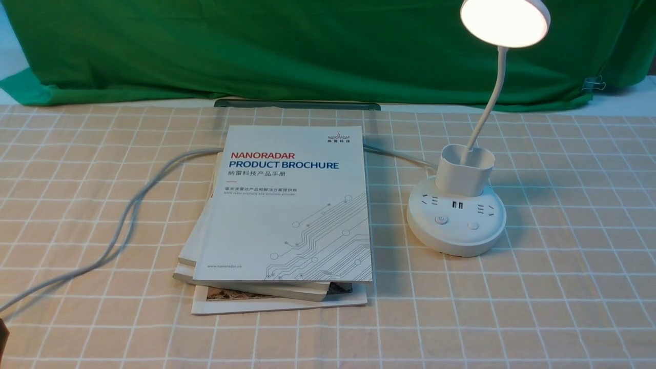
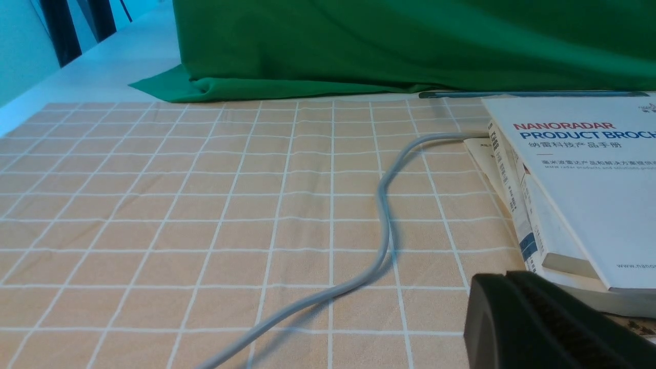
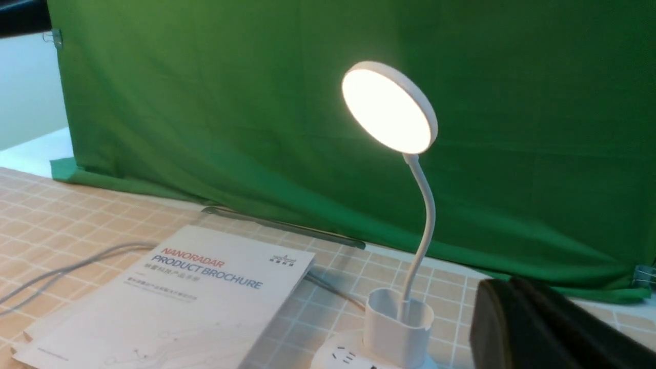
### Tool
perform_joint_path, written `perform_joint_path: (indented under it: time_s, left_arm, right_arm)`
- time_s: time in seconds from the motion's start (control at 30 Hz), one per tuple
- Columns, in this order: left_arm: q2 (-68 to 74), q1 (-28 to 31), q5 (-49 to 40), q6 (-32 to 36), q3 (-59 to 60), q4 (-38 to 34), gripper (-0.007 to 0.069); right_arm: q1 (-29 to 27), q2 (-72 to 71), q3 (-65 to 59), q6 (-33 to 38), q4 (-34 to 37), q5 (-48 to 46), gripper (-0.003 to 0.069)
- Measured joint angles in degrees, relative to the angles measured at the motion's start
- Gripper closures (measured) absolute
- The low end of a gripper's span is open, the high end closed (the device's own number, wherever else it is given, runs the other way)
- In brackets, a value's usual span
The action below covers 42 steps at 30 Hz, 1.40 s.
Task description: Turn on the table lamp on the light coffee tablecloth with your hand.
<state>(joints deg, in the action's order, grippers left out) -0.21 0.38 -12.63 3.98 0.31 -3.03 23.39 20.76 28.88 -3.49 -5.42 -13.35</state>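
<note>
The white table lamp (image 1: 456,215) stands on the light coffee tablecloth (image 1: 564,287) at the right. Its disc head (image 1: 505,21) glows; the neck rises from the cup holder (image 1: 465,169). Two buttons (image 1: 441,220) sit on the puck base. It also shows lit in the right wrist view (image 3: 388,108). My right gripper (image 3: 505,287) is shut and empty, raised beside the lamp's holder, clear of it; it does not show in the front view. My left gripper (image 2: 505,279) is shut and empty, low over the cloth next to the books.
A stack of books with a white brochure on top (image 1: 287,205) lies mid-table. The lamp's grey cable (image 1: 123,225) runs left across the cloth and shows in the left wrist view (image 2: 382,205). A green backdrop cloth (image 1: 287,46) hangs behind.
</note>
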Motion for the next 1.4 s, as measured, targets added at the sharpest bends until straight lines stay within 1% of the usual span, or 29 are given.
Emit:
perform_joint_path:
  time_s: [0.03, 0.07, 0.17, 0.23, 0.27, 0.3, 0.33, 0.37, 0.4, 0.47, 0.5, 0.53, 0.6, 0.73, 0.8, 1.0, 1.07, 1.2, 1.4]
  left_arm:
    - [0.0, 0.0, 0.0, 0.0, 0.0, 0.0, 0.0603]
    - [0.0, 0.0, 0.0, 0.0, 0.0, 0.0, 0.0603]
    - [0.0, 0.0, 0.0, 0.0, 0.0, 0.0, 0.0603]
    - [0.0, 0.0, 0.0, 0.0, 0.0, 0.0, 0.0603]
    - [0.0, 0.0, 0.0, 0.0, 0.0, 0.0, 0.0603]
    - [0.0, 0.0, 0.0, 0.0, 0.0, 0.0, 0.0603]
    - [0.0, 0.0, 0.0, 0.0, 0.0, 0.0, 0.0603]
    - [0.0, 0.0, 0.0, 0.0, 0.0, 0.0, 0.0603]
    - [0.0, 0.0, 0.0, 0.0, 0.0, 0.0, 0.0603]
    - [0.0, 0.0, 0.0, 0.0, 0.0, 0.0, 0.0603]
    - [0.0, 0.0, 0.0, 0.0, 0.0, 0.0, 0.0603]
    - [0.0, 0.0, 0.0, 0.0, 0.0, 0.0, 0.0603]
    - [0.0, 0.0, 0.0, 0.0, 0.0, 0.0, 0.0603]
    - [0.0, 0.0, 0.0, 0.0, 0.0, 0.0, 0.0603]
    - [0.0, 0.0, 0.0, 0.0, 0.0, 0.0, 0.0603]
    - [0.0, 0.0, 0.0, 0.0, 0.0, 0.0, 0.0603]
    - [0.0, 0.0, 0.0, 0.0, 0.0, 0.0, 0.0603]
    - [0.0, 0.0, 0.0, 0.0, 0.0, 0.0, 0.0603]
    - [0.0, 0.0, 0.0, 0.0, 0.0, 0.05, 0.0603]
  right_arm:
    - [-1.0, -1.15, -3.02, 0.05, -0.19, 2.57, 0.063]
    - [-1.23, -1.15, -3.43, 0.05, -0.19, 2.9, 0.063]
    - [-7.46, -5.18, -11.26, 0.05, 0.26, 8.09, 0.063]
    - [-12.97, -7.79, -16.93, 0.15, 0.32, 12.26, 0.0629]
    - [-13.5, -8.31, -17.99, 0.15, 0.32, 12.66, 0.0629]
    - [-18.21, -10.29, -22.11, 0.15, 0.38, 15.93, 0.0629]
    - [-20.71, -11.35, -24.53, 0.11, 0.38, 17.32, 0.0629]
    - [-20.71, -11.53, -25.0, 0.11, 0.38, 17.54, 0.0629]
    - [-24.39, -12.67, -27.63, -0.16, 0.38, 18.13, 0.0629]
    - [-27.53, -14.04, -28.95, -1.51, 0.38, 17.29, 0.0629]
    - [-28.84, -15.31, -29.07, -2.7, 0.38, 15.21, 0.0629]
    - [-29.01, -15.74, -29.07, -2.83, 0.38, 14.85, 0.0629]
    - [-29.95, -18.03, -29.33, -4.01, 0.31, 10.95, 0.063]
    - [-29.61, -20.51, -29.46, -4.34, -0.9, 5.99, 0.063]
    - [-28.38, -20.6, -29.47, -4.35, -1.39, 4.61, 0.063]
    - [-21.52, -20.6, -29.47, -4.61, -1.59, 2.96, 0.0631]
    - [-20.73, -20.6, -29.47, -5.31, -1.59, 1.96, 0.0631]
    - [-20.75, -20.6, -29.47, -5.64, -1.59, 1.19, 0.0631]
    - [-22.79, -20.6, -29.47, -4.16, -1.59, 1.07, 0.0627]
